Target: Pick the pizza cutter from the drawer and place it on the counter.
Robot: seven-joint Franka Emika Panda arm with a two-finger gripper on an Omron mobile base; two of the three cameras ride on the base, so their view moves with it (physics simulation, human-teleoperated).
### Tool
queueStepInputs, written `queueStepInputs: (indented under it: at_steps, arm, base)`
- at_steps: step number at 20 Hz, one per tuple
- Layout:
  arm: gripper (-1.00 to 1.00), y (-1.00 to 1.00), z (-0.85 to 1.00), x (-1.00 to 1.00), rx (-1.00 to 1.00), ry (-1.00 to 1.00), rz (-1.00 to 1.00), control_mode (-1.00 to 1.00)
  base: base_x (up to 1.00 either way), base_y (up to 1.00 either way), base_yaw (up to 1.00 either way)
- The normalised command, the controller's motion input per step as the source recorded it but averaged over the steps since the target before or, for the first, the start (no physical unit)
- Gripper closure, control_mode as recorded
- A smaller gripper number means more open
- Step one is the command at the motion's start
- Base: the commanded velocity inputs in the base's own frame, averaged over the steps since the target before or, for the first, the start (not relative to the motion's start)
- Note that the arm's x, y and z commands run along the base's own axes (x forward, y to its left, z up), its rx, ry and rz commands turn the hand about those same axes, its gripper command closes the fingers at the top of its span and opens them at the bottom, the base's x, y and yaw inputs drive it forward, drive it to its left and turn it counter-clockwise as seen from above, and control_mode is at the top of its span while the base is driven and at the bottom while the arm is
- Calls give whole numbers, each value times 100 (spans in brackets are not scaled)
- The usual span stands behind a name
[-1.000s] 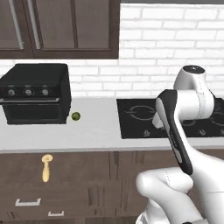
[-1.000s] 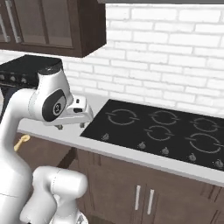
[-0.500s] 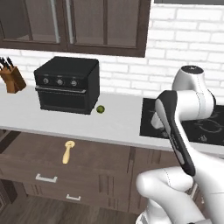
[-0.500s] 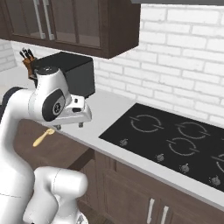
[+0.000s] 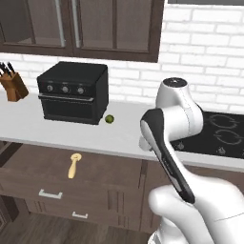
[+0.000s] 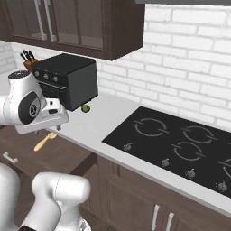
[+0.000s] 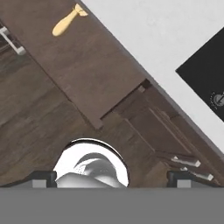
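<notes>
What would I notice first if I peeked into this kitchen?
Probably the big white robot arm rising in front of the counter. Next, the small tan pizza cutter lying alone in the open drawer, and the black oven on the counter with a little green fruit beside it.

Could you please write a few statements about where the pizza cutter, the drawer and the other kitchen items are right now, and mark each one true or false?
1. The pizza cutter lies inside the open drawer. True.
2. The small green fruit sits in the drawer beside the pizza cutter. False: it rests on the counter, next to the black oven.
3. The hand is closed around the pizza cutter. False: in the hand view the cutter lies far from the fingertips, untouched.
4. A knife block stands on the counter to the left of the oven. True.
5. The stovetop holds a pot. False: its burners are bare.
</notes>
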Motion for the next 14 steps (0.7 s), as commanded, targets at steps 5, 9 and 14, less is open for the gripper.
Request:
queueStepInputs:
  at_steps: [5, 9, 14]
  arm:
    - [-100, 100, -51, -3, -12, 1, 23, -100]
    - [-100, 100, -58, -7, -8, 0, 26, -100]
    - [-100, 100, -46, 16, -4, 0, 23, -100]
  base:
    - [0, 0, 0]
    - [0, 0, 0]
    - [0, 0, 0]
